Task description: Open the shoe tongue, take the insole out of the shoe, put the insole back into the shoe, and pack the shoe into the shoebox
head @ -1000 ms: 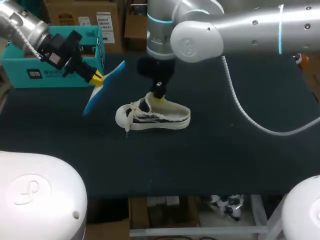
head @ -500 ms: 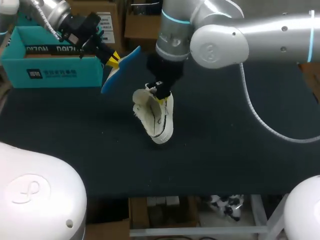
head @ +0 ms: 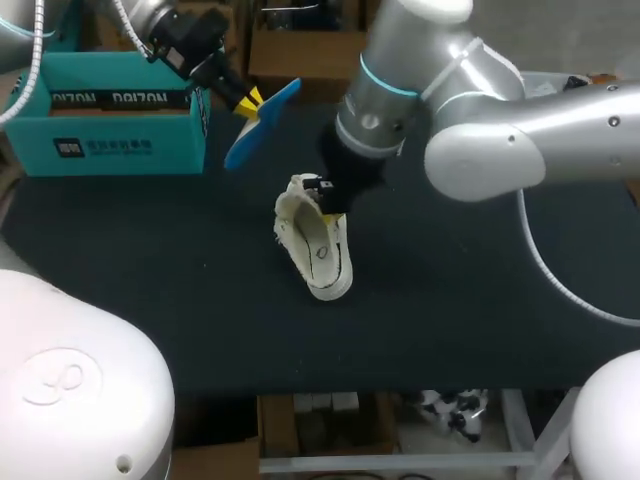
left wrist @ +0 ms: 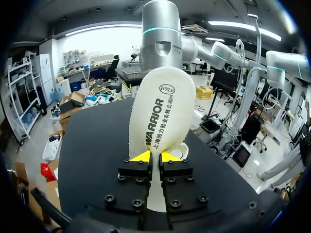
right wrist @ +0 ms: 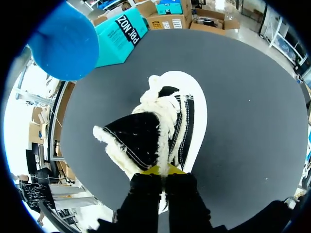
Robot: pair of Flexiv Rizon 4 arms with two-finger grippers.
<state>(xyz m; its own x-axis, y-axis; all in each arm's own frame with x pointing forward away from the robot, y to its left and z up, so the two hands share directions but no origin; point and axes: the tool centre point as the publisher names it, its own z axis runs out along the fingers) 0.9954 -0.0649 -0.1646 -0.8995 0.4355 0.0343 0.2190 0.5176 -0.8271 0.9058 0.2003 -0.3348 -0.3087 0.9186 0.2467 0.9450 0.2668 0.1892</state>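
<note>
While my left gripper point(head: 247, 101) is pinching the flat blue insole point(head: 262, 128) at upper left, the teal shoebox point(head: 120, 140) is sitting beside it; my right gripper point(head: 331, 207) is pointing down, squeezing the fuzzy white shoe point(head: 322, 250) mid-frame.

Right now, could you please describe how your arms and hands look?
The right arm is rounded silver-grey with a cyan ring and a pale cable; the left arm is silver too. The left hand and right hand are black with yellow tips.

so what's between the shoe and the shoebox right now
Only bare black table lies there in the head view; the insole hangs above it near the shoebox, in the left hand.
</note>
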